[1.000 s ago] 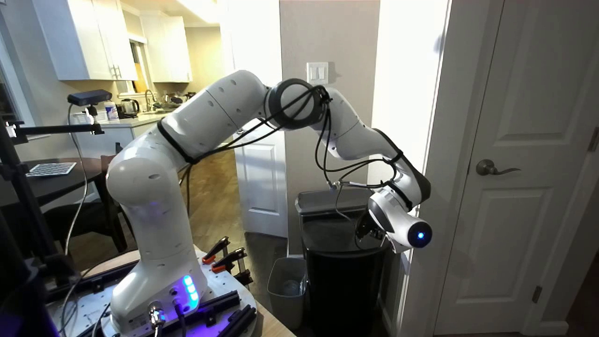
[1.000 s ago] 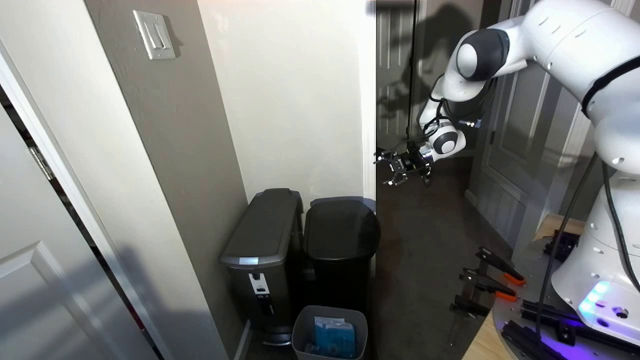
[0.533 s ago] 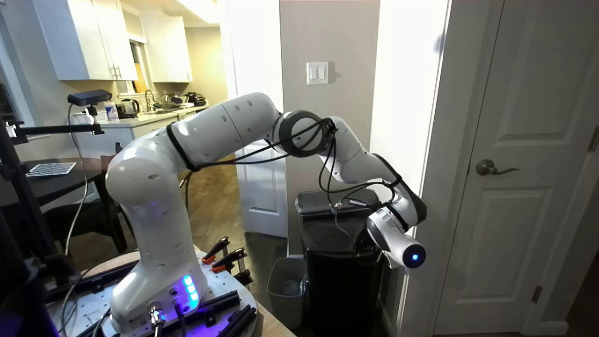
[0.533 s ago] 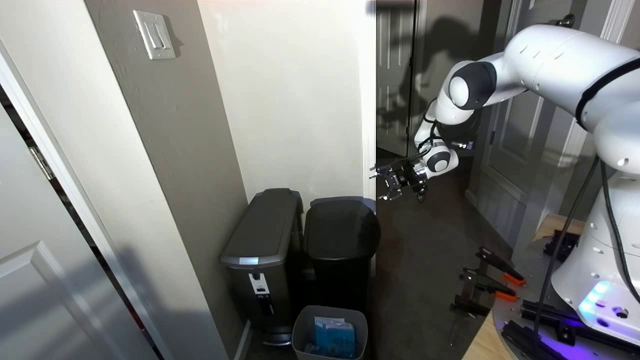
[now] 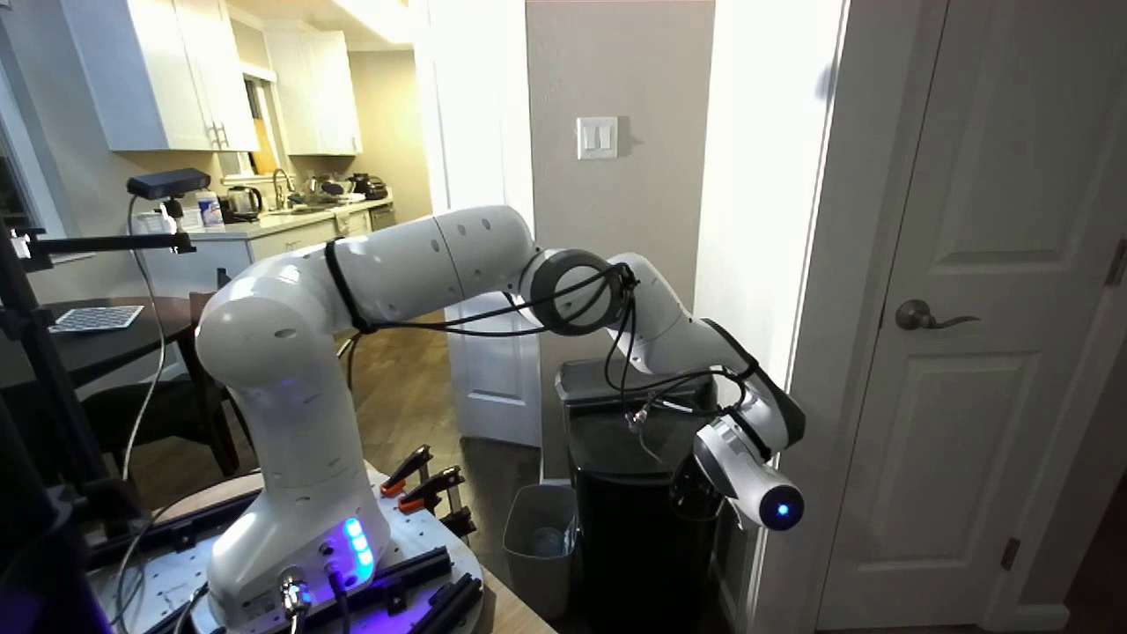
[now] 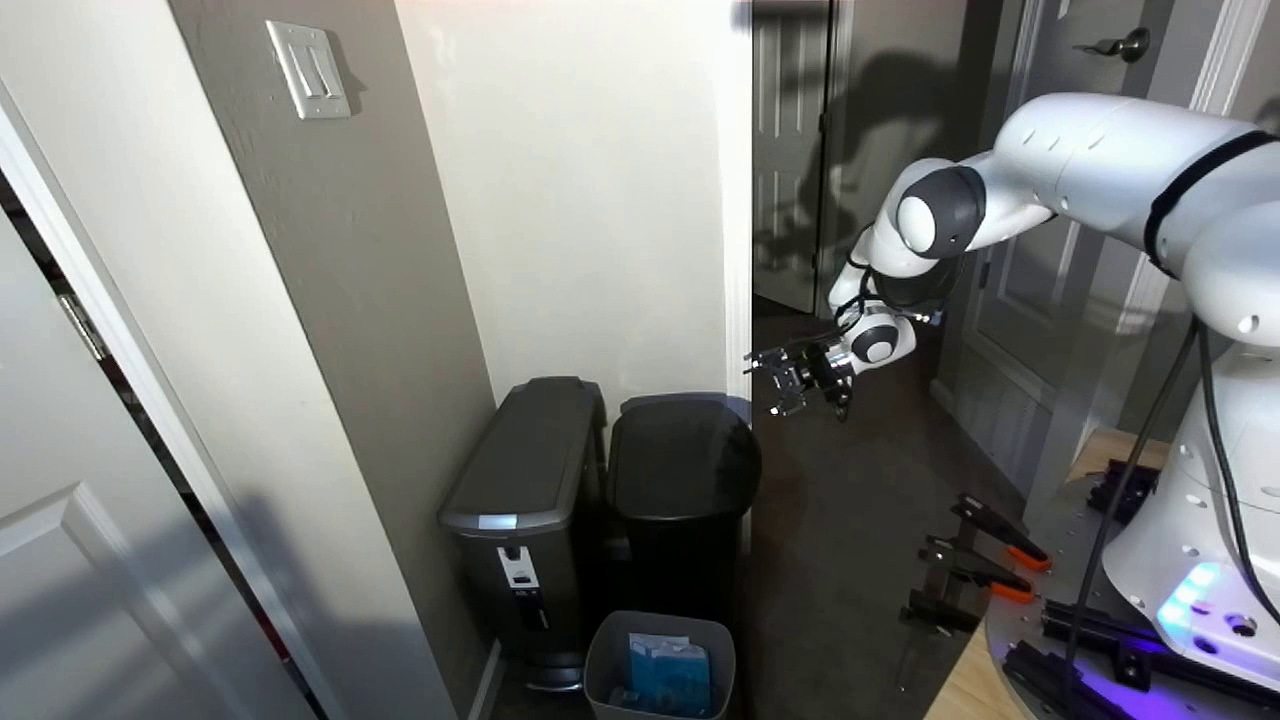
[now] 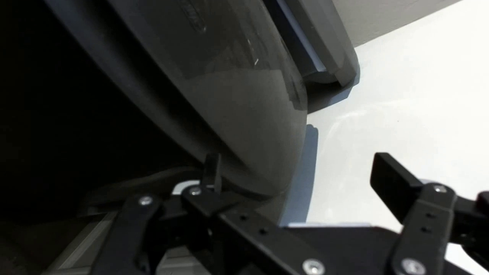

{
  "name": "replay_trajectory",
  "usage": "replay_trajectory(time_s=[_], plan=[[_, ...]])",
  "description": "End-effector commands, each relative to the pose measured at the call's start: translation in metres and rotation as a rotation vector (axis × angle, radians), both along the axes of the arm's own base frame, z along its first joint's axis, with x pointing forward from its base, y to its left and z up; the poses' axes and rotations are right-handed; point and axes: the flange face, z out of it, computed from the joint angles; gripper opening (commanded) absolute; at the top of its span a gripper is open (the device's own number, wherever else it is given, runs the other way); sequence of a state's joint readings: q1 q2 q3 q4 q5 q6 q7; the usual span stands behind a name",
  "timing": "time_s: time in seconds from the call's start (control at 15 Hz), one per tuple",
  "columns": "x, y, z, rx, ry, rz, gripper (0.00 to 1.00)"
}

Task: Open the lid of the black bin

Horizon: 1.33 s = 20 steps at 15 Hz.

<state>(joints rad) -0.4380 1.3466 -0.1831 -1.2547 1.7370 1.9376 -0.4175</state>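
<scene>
The black bin (image 5: 647,546) stands by the white wall, and it also shows in an exterior view (image 6: 683,565). Its dark lid (image 6: 683,455) lies flat and closed on top; the lid also shows in an exterior view (image 5: 616,440). In the wrist view the lid's rounded edge (image 7: 244,103) fills the upper middle. My gripper (image 6: 762,388) is open and empty beside the bin, around lid height. In the wrist view the gripper (image 7: 297,168) has its jaws wide apart, the left finger overlapping the lid's edge and the right finger over white wall. I cannot tell whether anything touches.
A second dark grey bin (image 6: 530,450) stands close beside the black bin and shows in the wrist view (image 7: 321,38). A small grey wastebasket (image 6: 598,665) with a blue package stands in front. The white wall (image 6: 590,200) is right behind the bins. Clamps (image 6: 975,565) sit at the robot's table edge.
My arm has come down steadily, and the gripper has sunk from well above the bin to about lid height. The jaws stay open. The bins and lid have not moved.
</scene>
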Motion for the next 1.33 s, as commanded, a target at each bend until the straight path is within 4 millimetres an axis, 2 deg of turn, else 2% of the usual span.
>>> replay_trajectory(time_s=[0.0,0.27,0.53,0.93,1.27], plan=[[0.004,-0.005,-0.015,0.024,0.032,-0.041,1.00],[0.000,-0.002,-0.030,0.029,0.066,-0.039,1.00],[-0.012,0.013,-0.041,0.021,0.135,0.074,1.00],[-0.025,0.035,-0.046,0.037,0.158,0.197,1.00],[-0.026,0.052,-0.046,0.111,0.138,0.195,1.00]])
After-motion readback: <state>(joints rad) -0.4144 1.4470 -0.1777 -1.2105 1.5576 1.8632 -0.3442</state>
